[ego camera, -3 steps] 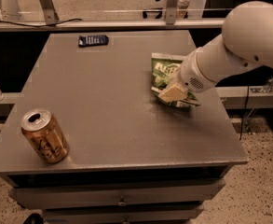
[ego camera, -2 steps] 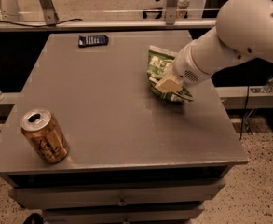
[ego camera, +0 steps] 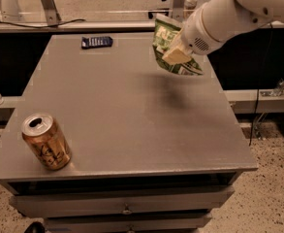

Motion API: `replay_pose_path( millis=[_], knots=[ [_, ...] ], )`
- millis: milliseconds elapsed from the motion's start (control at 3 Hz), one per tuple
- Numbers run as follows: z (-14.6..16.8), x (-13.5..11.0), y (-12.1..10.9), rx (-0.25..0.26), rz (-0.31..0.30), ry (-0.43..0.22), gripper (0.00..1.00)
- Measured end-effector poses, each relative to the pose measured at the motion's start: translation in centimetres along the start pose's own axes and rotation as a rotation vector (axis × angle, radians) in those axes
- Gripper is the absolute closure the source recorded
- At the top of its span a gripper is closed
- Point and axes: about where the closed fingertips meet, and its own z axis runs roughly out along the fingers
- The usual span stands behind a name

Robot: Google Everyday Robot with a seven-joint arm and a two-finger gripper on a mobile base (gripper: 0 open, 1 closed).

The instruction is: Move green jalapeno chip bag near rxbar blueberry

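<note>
Chip bag is up off the bench, pinched in my claw, which sits over the far right part of the top at the end of the white arm reaching in from the right. The claw is clamped on the bag: a tan finger presses across the green front and the bag hangs crumpled from it. A soft shadow on the grey surface below tells me no part of it touches down. The blue bar lies flat near the far edge, left of centre, well apart from the bag, with bare bench between them. A gold-brown can stands at the near left corner, far from both and out of the way.

I judge this to be the carry step: the pickup is done, the placement is not. The next move calls for a sweep leftward along the far edge, then a descent that sets the bag just beside the bar without landing on it or nudging it. The bag looks light and crinkly, so I would lower it fully before letting go.
</note>
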Motion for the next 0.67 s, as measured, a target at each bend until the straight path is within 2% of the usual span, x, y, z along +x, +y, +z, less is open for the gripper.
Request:
replay_pose_path(
  millis=[333,667],
  knots=[
    [0.0,0.0,0.0,-0.001,0.0,0.001,1.0],
    [1.1,-0.9,-1.9,0.04,0.0,-0.078,1.0]
  ],
)
